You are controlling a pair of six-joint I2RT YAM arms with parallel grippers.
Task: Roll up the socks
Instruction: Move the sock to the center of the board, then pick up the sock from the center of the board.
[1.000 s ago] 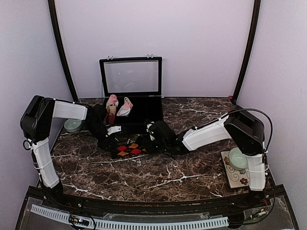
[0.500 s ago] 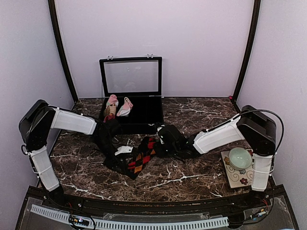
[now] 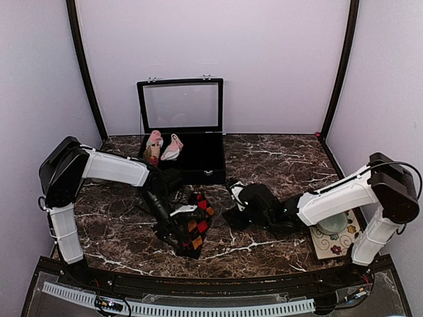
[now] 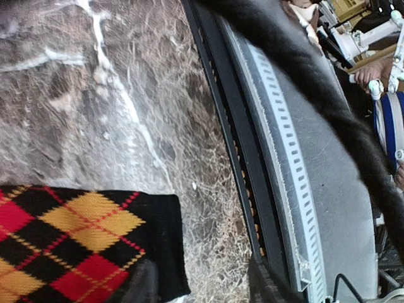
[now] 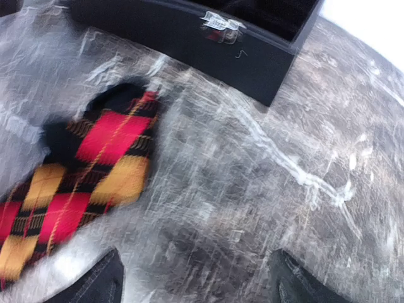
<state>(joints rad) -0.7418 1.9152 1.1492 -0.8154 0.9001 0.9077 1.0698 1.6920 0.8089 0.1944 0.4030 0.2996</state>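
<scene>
The black argyle sock [image 3: 193, 225] lies flat on the marble in front of the case. Its red and yellow diamonds fill the lower left of the left wrist view [image 4: 76, 237]. My left gripper [image 3: 177, 238] hovers at the sock's near end. Its jaws stand apart [image 4: 202, 287], one finger [image 4: 142, 285] over the sock's black edge, bare marble between them. My right gripper [image 3: 233, 216] is open just right of the sock, nothing between its fingers [image 5: 196, 284]. The sock [image 5: 82, 180] lies to their left, blurred. The pink spotted sock [image 3: 174, 147] rests in the case's back left corner.
A black case [image 3: 198, 158] with its glass lid raised stands at the back, its front wall [image 5: 189, 41] beyond the sock. An upright pink-topped roll [image 3: 154, 145] stands beside the pink sock. A green bowl on a floral mat [image 3: 330, 241] sits right. The front rail [image 4: 278, 139] runs close by.
The argyle sock was dragged from the case's front toward the near edge. My right gripper has let go of it and drawn off to the right. My left jaws have widened.
</scene>
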